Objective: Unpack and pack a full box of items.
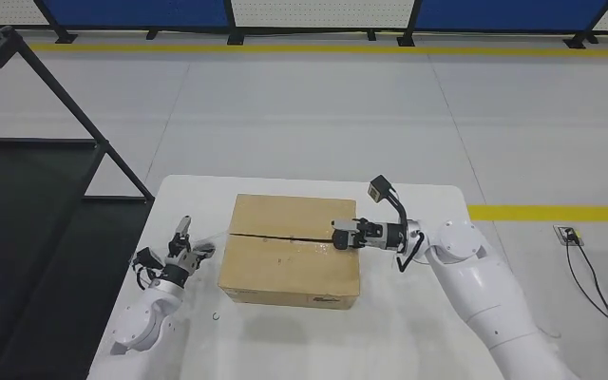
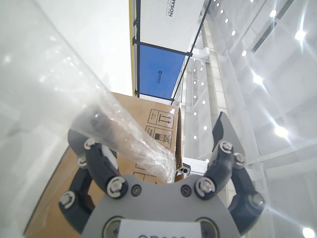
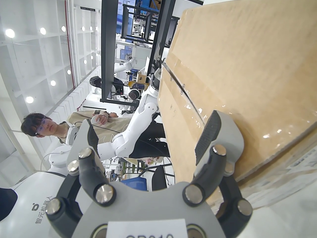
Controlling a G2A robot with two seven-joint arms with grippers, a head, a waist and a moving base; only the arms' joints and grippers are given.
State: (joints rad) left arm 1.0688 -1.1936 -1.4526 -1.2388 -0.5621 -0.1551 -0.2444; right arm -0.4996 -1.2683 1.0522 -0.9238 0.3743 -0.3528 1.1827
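**Operator:** Which step is running?

**Technician:** Unpacking is only starting, by my reading. The box (image 1: 290,252) is sitting shut, mid-bench (image 1: 408,323). The right gripper (image 1: 340,236) is hovering at the seam (image 1: 285,237), fingers spread wide and empty. The left gripper (image 1: 180,249) is hovering beside the opposite end, fingers also wide.

**Operator:** Next move?

**Technician:** Probably getting a finger into the seam and lifting a flap. The box is showing plain brown card, with glossy tape along a dark centre slit.

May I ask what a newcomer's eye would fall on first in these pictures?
The closed cardboard box, a dark seam across its top, stands mid-way on the white table. Next, the right gripper, open, at the seam's end on the box top, and the left gripper, open, beside the opposite side.
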